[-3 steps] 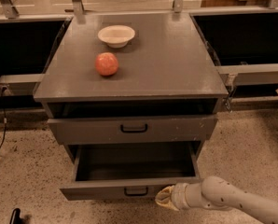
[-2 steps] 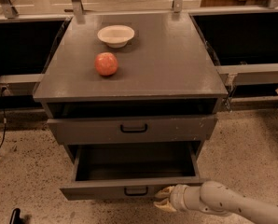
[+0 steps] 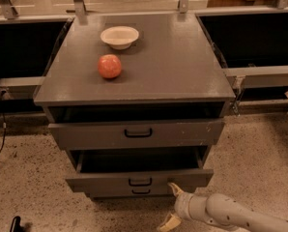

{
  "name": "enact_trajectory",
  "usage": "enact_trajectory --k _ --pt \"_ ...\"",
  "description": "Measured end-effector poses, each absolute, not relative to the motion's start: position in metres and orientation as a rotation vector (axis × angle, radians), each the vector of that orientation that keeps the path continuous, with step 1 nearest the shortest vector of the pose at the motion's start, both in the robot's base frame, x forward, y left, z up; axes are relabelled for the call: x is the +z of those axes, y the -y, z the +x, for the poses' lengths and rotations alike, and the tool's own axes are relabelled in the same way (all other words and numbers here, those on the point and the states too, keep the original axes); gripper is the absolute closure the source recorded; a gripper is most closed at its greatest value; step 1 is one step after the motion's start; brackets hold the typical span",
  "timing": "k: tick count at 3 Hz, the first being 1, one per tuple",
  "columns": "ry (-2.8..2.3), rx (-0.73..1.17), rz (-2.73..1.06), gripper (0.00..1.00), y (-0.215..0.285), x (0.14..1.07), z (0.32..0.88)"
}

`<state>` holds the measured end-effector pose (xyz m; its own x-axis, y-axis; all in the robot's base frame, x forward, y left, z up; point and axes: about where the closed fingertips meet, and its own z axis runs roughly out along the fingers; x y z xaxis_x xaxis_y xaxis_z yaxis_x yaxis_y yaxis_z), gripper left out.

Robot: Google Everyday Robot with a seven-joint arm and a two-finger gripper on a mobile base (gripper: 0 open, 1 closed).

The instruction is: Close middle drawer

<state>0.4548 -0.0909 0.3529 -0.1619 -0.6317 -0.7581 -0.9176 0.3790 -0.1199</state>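
The middle drawer [image 3: 105,181] is a low grey front with a small black handle. It stands partly pulled out of the grey cabinet [image 3: 182,76], and its dark tray shows behind the front. My gripper [image 3: 171,206] is at the bottom of the view, just right of and below the drawer's front. It is open and empty, with its upper fingertip [image 3: 174,188] at the front's lower edge and the lower one near the floor. The taller scuffed top drawer front [image 3: 86,135] stands slightly out. The narrow bottom front [image 3: 115,193] sits just below the middle one.
A red apple [image 3: 109,65] and a cream bowl [image 3: 119,36] sit on the cabinet top. Dark recesses flank the cabinet on both sides. The floor [image 3: 28,187] is speckled, with a black cable [image 3: 0,144] at the left.
The middle drawer has slid inward and stands out less than before. My gripper has stayed low at the drawer's right front, and has opened wide.
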Motion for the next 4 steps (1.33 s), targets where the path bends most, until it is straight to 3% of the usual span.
enact_trajectory --k 1,3,4 --pt "-1.884 0.482 -1.336 0.02 0.090 0.353 0.456" --pt "-1.857 0.500 -1.373 0.48 0.085 0.361 0.470" --pt "-1.850 0.453 -1.348 0.37 0.087 0.369 0.485"
